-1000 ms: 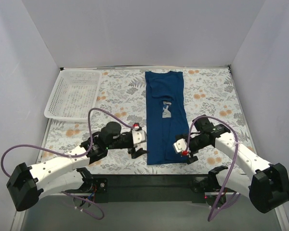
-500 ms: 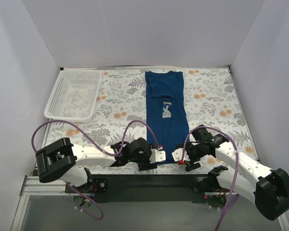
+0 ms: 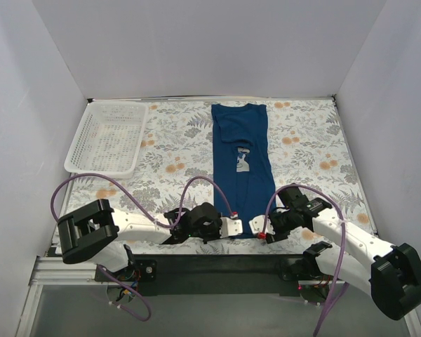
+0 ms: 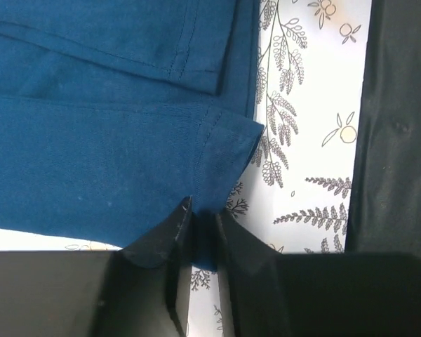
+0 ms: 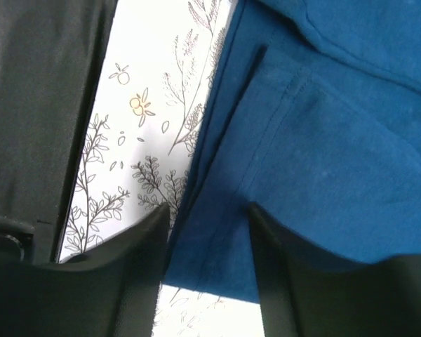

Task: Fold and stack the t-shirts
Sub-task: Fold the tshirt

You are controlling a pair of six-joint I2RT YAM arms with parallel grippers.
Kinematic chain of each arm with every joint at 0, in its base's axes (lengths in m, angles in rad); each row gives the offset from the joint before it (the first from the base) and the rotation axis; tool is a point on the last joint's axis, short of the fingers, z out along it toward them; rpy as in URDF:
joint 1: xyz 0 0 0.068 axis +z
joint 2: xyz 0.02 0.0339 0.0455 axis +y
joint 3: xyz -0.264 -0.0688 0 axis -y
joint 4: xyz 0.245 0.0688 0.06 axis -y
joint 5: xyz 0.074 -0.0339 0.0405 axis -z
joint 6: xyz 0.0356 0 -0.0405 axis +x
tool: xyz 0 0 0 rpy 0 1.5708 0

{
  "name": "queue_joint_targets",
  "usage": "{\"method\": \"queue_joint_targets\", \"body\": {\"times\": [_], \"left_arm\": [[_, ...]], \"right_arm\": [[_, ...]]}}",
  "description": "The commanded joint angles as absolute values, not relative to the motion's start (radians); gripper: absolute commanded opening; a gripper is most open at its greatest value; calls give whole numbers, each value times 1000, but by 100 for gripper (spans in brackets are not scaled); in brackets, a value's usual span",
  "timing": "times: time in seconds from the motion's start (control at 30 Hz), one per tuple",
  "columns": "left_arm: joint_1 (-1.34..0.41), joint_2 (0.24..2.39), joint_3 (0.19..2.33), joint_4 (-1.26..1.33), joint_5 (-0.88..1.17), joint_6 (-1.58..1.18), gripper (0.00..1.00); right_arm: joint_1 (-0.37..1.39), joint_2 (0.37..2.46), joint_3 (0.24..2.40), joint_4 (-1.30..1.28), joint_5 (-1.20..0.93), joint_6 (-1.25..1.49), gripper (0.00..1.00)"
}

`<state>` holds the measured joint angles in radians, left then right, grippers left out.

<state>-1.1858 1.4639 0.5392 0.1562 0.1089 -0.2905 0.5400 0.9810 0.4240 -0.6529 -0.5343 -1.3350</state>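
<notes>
T-shirt folded lengthwise, left tool closing on its hem, right tool apart astride hem

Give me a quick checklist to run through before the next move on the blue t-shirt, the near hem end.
1. The t-shirt lies as a straight narrow strip: ok.
2. Near hem corner pinched in the left jaws: not yet, they are still closing on it.
3. Near hem corner pinched in the right jaws: not ok, they straddle the edge, open.
4. All cloth layers caught at each corner: cannot tell.
5. Strip lies apart from the basket: ok.
</notes>
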Motion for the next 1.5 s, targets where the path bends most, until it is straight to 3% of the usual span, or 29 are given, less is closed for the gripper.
{"method": "queue_joint_targets", "body": {"times": [0.0,0.27,0.57,0.9,1.03,1.47], "left_arm": [[-1193,1424,500,163,100,-295,15],[-1192,1364,497,204,144,-307,5],[-1077,1338,606,150,359,-293,0],[-787,1607,950,5,690,-173,0],[-669,1763,1133,-20,715,-157,0],[-566,1939,1308,-52,692,-130,0]], "right_arm": [[545,1015,376,-600,-469,-1318,42],[519,948,405,-597,-525,-1246,1],[350,982,607,-736,-690,-1285,1],[186,1357,951,-775,-755,-1238,1],[129,1549,1142,-778,-765,-1198,1],[130,1847,1431,-784,-775,-1117,1]]}}
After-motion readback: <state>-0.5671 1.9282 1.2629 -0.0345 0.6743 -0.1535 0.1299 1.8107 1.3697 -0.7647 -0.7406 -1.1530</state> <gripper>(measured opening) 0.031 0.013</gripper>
